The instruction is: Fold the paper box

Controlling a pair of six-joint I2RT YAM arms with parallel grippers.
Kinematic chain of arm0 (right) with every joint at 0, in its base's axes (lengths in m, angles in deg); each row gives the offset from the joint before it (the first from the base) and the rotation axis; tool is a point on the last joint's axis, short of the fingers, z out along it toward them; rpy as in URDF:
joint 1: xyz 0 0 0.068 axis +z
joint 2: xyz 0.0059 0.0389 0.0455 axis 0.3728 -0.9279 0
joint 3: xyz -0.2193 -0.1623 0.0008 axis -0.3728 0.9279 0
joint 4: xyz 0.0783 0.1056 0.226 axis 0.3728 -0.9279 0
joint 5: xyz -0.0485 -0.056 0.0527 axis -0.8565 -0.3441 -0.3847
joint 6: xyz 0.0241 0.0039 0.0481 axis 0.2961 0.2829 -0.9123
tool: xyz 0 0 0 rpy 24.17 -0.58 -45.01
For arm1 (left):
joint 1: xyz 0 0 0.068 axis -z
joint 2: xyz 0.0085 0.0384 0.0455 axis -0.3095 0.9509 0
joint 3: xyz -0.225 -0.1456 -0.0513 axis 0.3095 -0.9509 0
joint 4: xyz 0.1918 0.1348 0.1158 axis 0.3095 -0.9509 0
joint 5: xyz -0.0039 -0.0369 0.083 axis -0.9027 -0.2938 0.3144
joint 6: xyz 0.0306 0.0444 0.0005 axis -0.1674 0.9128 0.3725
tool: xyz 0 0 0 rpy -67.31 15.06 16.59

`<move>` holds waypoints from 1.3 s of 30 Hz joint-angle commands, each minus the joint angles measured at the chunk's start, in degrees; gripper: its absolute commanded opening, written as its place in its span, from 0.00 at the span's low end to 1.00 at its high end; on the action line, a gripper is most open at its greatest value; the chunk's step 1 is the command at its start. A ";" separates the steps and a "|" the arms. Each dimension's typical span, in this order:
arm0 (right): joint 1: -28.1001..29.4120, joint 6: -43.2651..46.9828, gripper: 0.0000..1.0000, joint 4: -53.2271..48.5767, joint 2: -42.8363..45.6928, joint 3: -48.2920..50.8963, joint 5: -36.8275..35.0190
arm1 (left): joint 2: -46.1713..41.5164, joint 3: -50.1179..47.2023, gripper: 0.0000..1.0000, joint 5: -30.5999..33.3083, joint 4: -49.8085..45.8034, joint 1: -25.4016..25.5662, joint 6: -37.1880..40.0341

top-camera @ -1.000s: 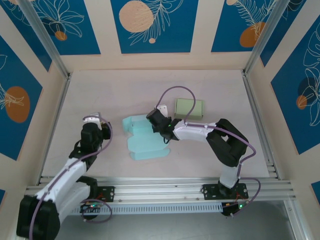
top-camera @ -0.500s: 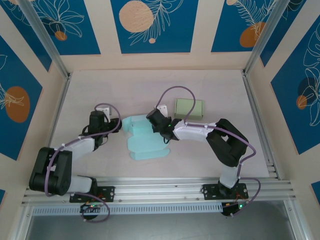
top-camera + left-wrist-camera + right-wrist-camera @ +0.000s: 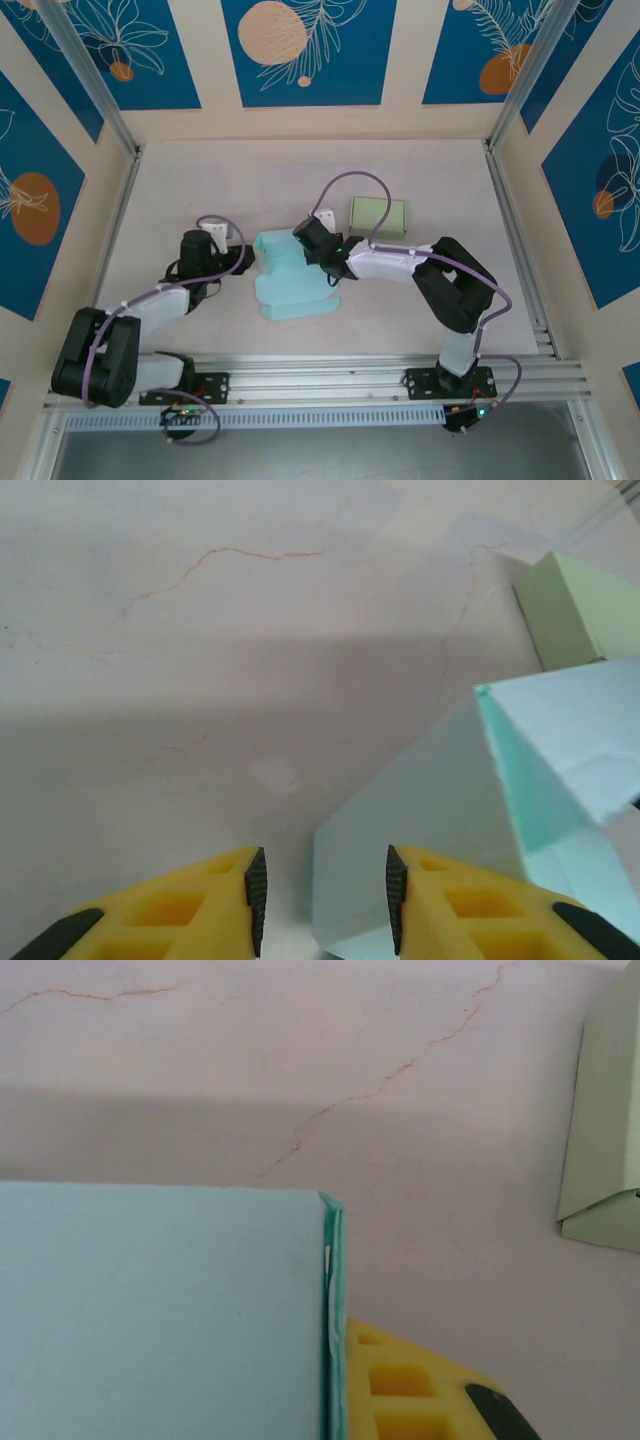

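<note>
The light-teal paper box (image 3: 292, 285) lies half folded in the middle of the table. My right gripper (image 3: 318, 252) is shut on its upright right wall; in the right wrist view the wall's folded edge (image 3: 333, 1290) presses against one yellow finger (image 3: 400, 1390), and the other finger is hidden behind the panel. My left gripper (image 3: 240, 258) is at the box's left side. In the left wrist view that gripper (image 3: 322, 900) stands open, and the corner of the raised left flap (image 3: 420, 810) reaches into the gap between its pads without being pinched.
A small pale-green folded box (image 3: 378, 217) sits just behind the right gripper; it also shows at the right edge of both wrist views (image 3: 570, 610) (image 3: 605, 1160). Metal rails (image 3: 320, 378) run along the near edge, and patterned walls enclose the table.
My left arm swung right from beside the box up to its left flap, and its jaws opened a little. The left flap now stands steeper. The right gripper has not moved.
</note>
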 commanded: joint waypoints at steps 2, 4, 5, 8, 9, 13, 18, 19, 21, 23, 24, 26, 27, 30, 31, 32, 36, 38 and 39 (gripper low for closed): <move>0.01 0.14 0.00 -1.94 -2.12 -0.99 1.75 | -2.91 -1.93 0.39 -0.21 -0.65 1.23 -1.77; -0.07 0.14 0.00 -1.86 -2.20 -1.07 1.75 | -2.95 -2.42 0.40 -0.30 -0.37 1.48 -1.75; -0.10 0.16 0.00 -1.92 -2.28 -1.12 1.76 | -2.79 -2.60 0.40 -0.34 -0.05 1.49 -1.50; -0.03 0.21 0.00 -1.91 -2.37 -1.25 1.84 | -1.66 -2.48 0.40 -0.78 1.33 1.64 -1.20; -0.03 0.17 0.00 -1.92 -2.48 -1.25 1.84 | -1.25 -2.37 0.40 -1.08 2.07 1.66 -1.20; -0.04 0.12 0.00 -1.95 -2.37 -1.07 1.84 | 0.38 -1.35 0.40 -1.41 3.39 2.34 -0.35; -0.08 0.16 0.00 -1.68 -2.36 -0.92 2.01 | 2.33 0.06 0.41 -2.05 4.35 3.72 0.38; 0.03 0.30 0.00 -1.67 -2.30 -0.90 2.01 | 2.69 0.33 0.42 -2.22 4.55 4.14 0.54; 0.05 0.30 0.00 -1.68 -2.32 -0.87 2.01 | 3.20 0.72 0.42 -2.38 4.49 4.93 0.78; 0.05 0.30 0.00 -1.67 -2.28 -0.89 1.96 | 3.43 0.98 0.43 -2.18 4.23 5.57 0.81; 0.06 0.30 0.00 -1.59 -2.28 -0.81 1.97 | 3.51 0.99 0.43 -2.14 4.18 5.76 0.81; 0.06 0.30 0.00 -1.57 -2.19 -0.81 2.01 | 3.49 1.08 0.43 -2.07 3.62 6.05 1.01; 0.07 0.23 0.00 -1.45 -2.26 -0.77 2.01 | 3.42 1.08 0.43 -2.05 3.36 6.13 1.04; 0.05 0.20 0.00 -1.16 -2.28 -0.63 2.14 | 3.03 1.06 0.44 -1.91 2.59 6.28 1.52; 0.05 0.21 0.00 -1.14 -2.26 -0.63 2.19 | 2.87 1.04 0.45 -1.99 2.39 6.32 1.74; 0.09 0.17 0.00 -1.05 -2.28 -0.63 2.19 | 2.66 1.04 0.47 -2.33 2.23 6.32 1.99; 0.12 0.21 0.00 -1.07 -2.28 -0.63 2.19 | 2.25 1.43 0.48 -0.85 0.68 6.32 3.34; 0.14 0.16 0.00 -1.08 -2.30 -0.55 2.19 | 2.58 1.80 0.47 1.09 0.66 6.37 4.08; 0.14 0.21 0.00 -0.97 -2.28 -0.55 2.25 | 3.01 2.12 0.47 2.12 0.66 6.32 4.40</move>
